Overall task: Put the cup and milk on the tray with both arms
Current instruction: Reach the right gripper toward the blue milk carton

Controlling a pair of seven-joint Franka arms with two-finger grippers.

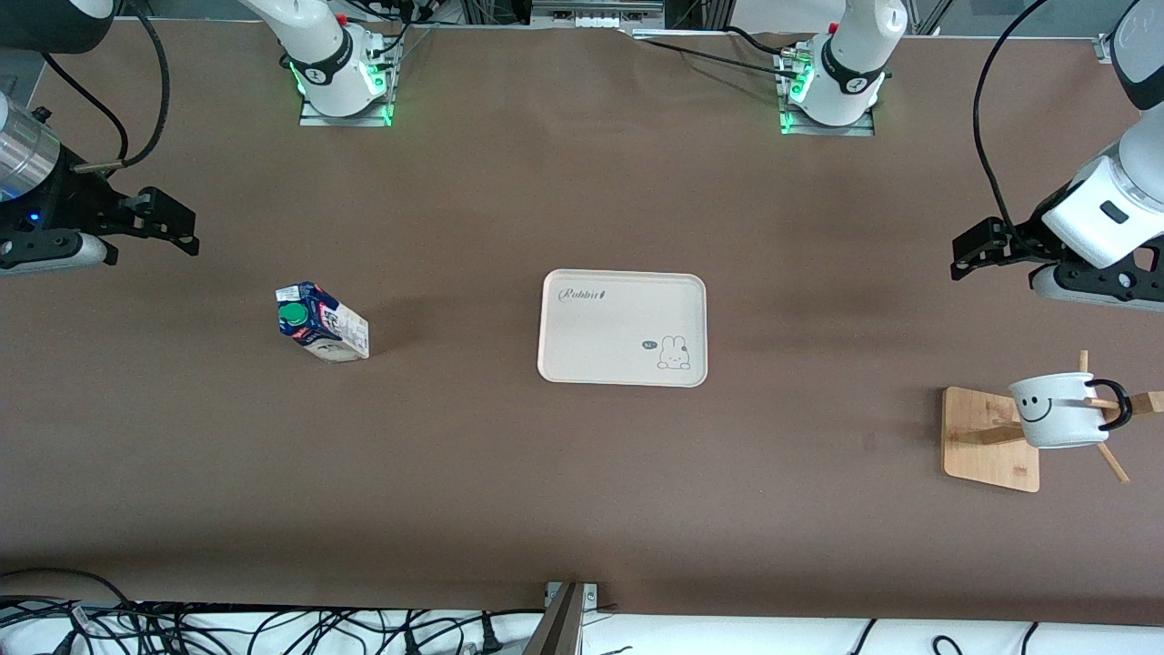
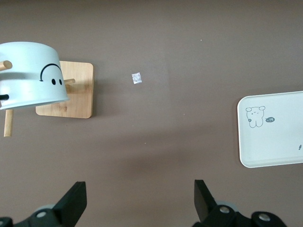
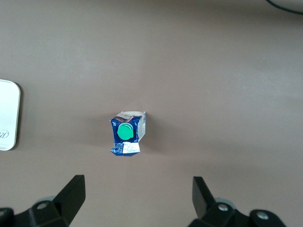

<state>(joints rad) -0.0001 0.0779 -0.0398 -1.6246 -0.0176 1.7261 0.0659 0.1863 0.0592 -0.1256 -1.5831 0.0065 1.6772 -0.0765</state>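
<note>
The cream tray lies at the middle of the table, with nothing on it. The milk stands upright on the table toward the right arm's end. The cup hangs by its handle on a wooden rack toward the left arm's end. My right gripper is open and empty, up over bare table near the milk, which shows ahead of its fingers. My left gripper is open and empty, up over bare table near the cup. The tray's corner shows in both wrist views.
The wooden rack has a square base and several pegs, one through the cup's handle. A small white scrap lies on the table between rack and tray. Cables run along the table edge nearest the front camera.
</note>
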